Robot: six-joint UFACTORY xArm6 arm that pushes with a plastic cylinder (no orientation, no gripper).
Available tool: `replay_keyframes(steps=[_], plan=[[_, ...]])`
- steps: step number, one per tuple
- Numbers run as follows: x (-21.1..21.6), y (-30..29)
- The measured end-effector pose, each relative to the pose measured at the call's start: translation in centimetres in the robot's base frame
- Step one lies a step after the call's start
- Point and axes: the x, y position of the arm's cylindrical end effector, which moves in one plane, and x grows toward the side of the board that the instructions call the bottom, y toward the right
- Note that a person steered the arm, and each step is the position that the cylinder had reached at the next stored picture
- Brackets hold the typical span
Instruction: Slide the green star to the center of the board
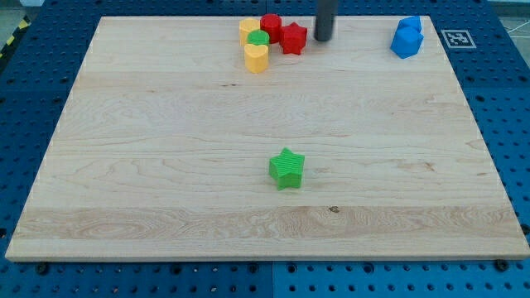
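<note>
The green star point(287, 169) lies on the wooden board point(166, 149), a little below the board's middle and slightly toward the view's right. My tip point(322, 37) is at the view's top, just right of the red star point(293, 38) in a cluster of blocks. The tip is far above the green star in the view and does not touch it.
A cluster at the top middle holds a red cylinder point(271, 26), a yellow block point(249, 30), a green round block point(259, 40) and a yellow heart point(257, 58). Two blue blocks point(407, 38) sit together at the top right. A marker tag point(457, 38) lies off the board.
</note>
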Motion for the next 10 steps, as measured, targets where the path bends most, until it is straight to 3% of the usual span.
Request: replay_keyframes(steps=[2, 4, 5, 8, 10], plan=[[13.6, 3.5], [29.5, 3.4], [31.9, 1.1], [31.9, -9.4], [20.1, -9.4]])
